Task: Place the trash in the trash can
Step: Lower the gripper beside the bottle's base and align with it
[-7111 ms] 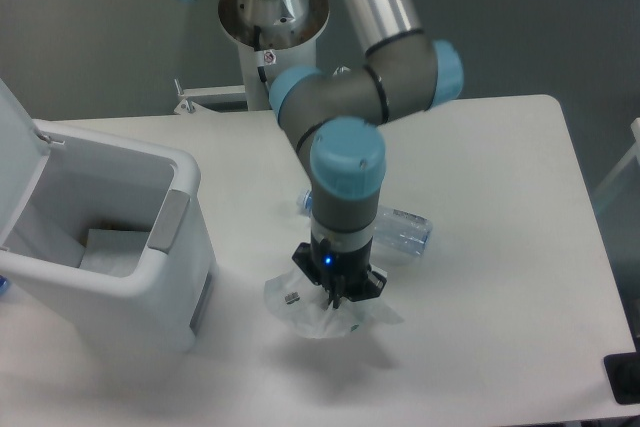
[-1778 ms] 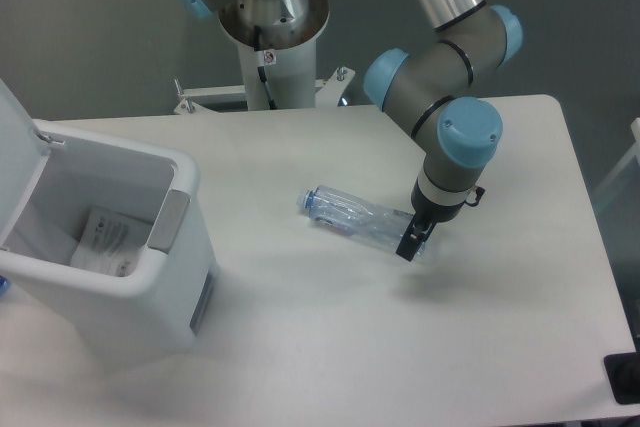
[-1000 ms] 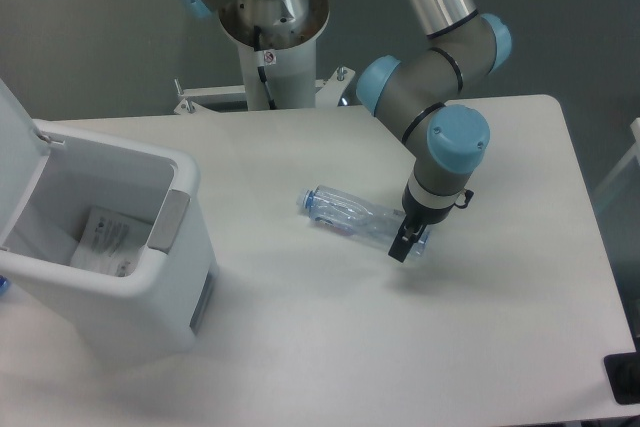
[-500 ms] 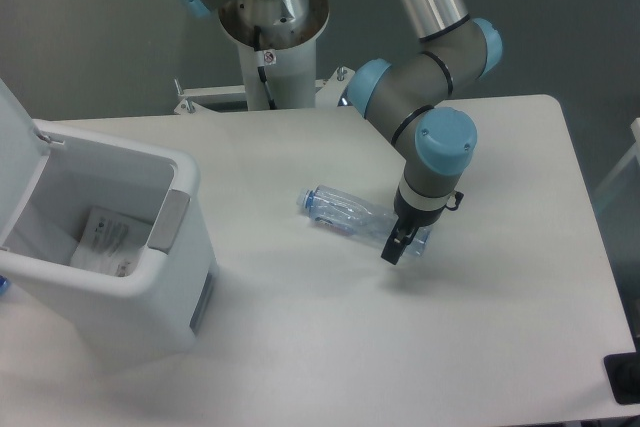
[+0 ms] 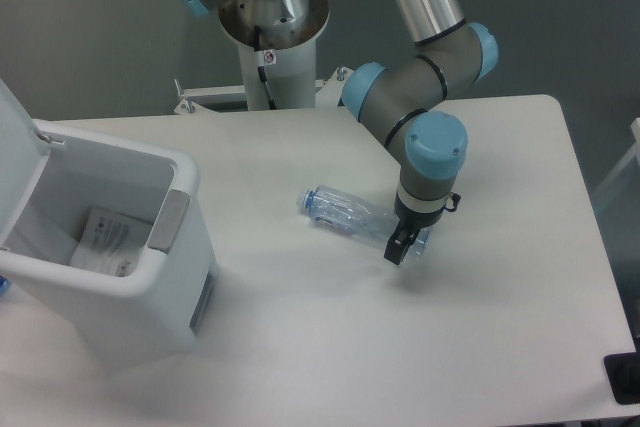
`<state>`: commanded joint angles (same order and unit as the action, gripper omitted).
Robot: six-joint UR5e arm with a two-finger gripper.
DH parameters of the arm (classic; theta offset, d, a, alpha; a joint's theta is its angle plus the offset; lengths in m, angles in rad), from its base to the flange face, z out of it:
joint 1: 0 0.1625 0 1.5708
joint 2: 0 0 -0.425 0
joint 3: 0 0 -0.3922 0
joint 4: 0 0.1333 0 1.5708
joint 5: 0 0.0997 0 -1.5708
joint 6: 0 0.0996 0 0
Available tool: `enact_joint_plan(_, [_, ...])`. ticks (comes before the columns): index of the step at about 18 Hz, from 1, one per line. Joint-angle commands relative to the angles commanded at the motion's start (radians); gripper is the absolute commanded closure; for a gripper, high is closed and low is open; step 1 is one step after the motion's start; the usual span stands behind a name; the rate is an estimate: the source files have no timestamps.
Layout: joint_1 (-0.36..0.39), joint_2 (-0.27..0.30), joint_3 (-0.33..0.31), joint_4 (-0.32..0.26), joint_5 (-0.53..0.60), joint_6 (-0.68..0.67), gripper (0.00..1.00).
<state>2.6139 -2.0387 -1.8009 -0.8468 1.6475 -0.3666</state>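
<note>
The crushed bottle lies on its side in the middle of the white desk. The end effector points down at the bottle's wide end. I cannot tell if it is gripping. The wrapper sits inside the open trash can.

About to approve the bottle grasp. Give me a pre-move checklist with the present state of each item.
1. Trash can lid open: ok.
2. Wrapper already inside the can: ok.
3. Bottle lying on the table, not yet lifted: ok.
4. Gripper at the bottle's base end: ok.
5. Jaws straddling the bottle: cannot tell, seen edge-on.
6. Bare table between bottle and can: ok.
</note>
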Motion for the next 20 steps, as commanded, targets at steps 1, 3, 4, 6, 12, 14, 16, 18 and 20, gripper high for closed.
enact_joint_plan(1, [0.000, -0.008, 0.002, 0.000, 0.000, -0.006, 0.03])
enact_joint_plan(3, [0.000, -0.014, -0.002, -0.002, 0.000, -0.006, 0.09])
enact_joint_plan(4, [-0.002, -0.017, -0.005, 0.000, 0.000, -0.008, 0.16])
enact_joint_plan(6, [-0.002, -0.023, 0.000, 0.000, -0.002, -0.008, 0.18])
enact_joint_plan(12, [-0.006, -0.011, 0.029, 0.000, -0.015, -0.029, 0.31])
enact_joint_plan(14, [-0.015, -0.008, 0.051, -0.002, -0.023, -0.031, 0.31])
enact_joint_plan(16, [-0.017, -0.006, 0.052, -0.002, -0.026, -0.031, 0.34])
enact_joint_plan(18, [-0.018, -0.009, 0.051, -0.002, -0.026, -0.031, 0.37])
enact_joint_plan(20, [-0.023, -0.011, 0.052, -0.002, -0.026, -0.032, 0.38])
